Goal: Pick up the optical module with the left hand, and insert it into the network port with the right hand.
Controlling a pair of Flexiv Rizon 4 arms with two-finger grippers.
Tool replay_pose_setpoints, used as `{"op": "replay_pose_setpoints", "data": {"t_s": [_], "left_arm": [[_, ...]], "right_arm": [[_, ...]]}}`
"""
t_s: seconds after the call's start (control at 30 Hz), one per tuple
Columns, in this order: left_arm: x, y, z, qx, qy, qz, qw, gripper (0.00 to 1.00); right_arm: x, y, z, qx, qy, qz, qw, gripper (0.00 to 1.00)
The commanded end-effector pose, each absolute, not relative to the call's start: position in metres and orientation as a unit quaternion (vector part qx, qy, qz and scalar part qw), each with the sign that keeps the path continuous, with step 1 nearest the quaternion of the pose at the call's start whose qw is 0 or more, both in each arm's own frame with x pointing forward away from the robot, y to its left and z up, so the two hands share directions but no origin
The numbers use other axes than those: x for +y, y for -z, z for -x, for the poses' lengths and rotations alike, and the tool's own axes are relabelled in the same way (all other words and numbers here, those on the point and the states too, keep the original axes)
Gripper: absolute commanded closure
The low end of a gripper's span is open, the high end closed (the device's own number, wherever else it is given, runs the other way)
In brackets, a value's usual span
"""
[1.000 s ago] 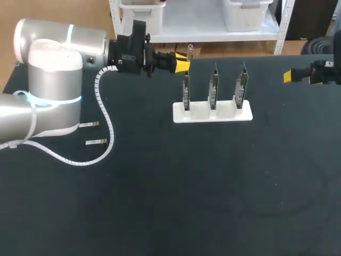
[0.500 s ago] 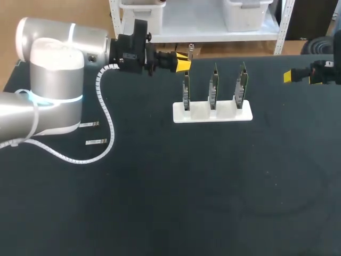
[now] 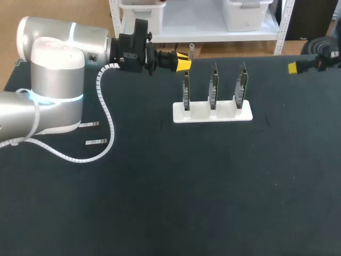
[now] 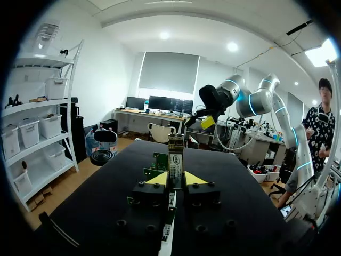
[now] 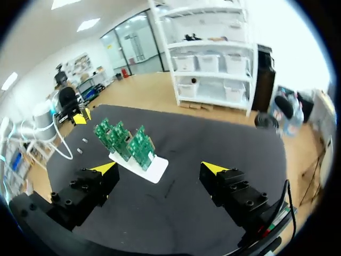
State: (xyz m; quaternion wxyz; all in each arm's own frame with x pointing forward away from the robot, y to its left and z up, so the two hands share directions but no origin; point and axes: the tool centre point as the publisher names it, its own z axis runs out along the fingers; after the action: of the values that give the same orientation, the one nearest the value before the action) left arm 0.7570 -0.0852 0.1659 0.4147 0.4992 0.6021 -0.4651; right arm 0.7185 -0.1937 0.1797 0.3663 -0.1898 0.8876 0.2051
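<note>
My left gripper (image 3: 183,64) hangs above the left end of the board stand, shut on a small silvery optical module (image 3: 191,50) that sticks out past its yellow tips. In the left wrist view the module (image 4: 176,159) stands upright between the fingertips (image 4: 157,178) of the left gripper (image 4: 176,180). Three green circuit boards (image 3: 213,85) with the network ports stand upright in a white stand (image 3: 202,114). My right gripper (image 3: 294,68) is at the far right edge, well apart from the boards. In the right wrist view this gripper (image 5: 159,168) is wide open, with the boards (image 5: 125,140) ahead of it.
Two spare modules (image 3: 89,124) (image 3: 96,142) lie on the black table near my left arm's base. A white spiral cable (image 3: 105,114) hangs from the left arm over them. The black table surface (image 3: 213,192) stretches out in front of the stand.
My right gripper has drawn back toward the far right edge. The left gripper with the module has barely shifted.
</note>
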Motion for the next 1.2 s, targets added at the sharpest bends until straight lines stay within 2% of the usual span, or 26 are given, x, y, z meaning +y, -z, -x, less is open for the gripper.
{"op": "replay_pose_setpoints", "data": {"t_s": [0.03,0.33,1.03,1.2], "left_arm": [[-0.086,-0.166,-0.759,0.602,0.466,-0.500,0.413,1.00],[-0.086,-0.166,-0.759,0.602,0.466,-0.500,0.413,1.00],[-0.086,-0.166,-0.759,0.602,0.466,-0.500,0.413,1.00],[-0.086,-0.166,-0.759,0.602,0.466,-0.500,0.413,1.00]], "right_arm": [[-0.188,-0.186,-0.746,0.851,-0.301,0.267,0.337,0.00],[-0.143,-0.181,-0.749,0.821,-0.359,0.329,0.298,0.00],[-0.140,-0.180,-0.748,0.830,-0.344,0.316,0.305,0.00],[-0.113,-0.184,-0.769,0.803,-0.336,0.398,0.291,0.00]]}}
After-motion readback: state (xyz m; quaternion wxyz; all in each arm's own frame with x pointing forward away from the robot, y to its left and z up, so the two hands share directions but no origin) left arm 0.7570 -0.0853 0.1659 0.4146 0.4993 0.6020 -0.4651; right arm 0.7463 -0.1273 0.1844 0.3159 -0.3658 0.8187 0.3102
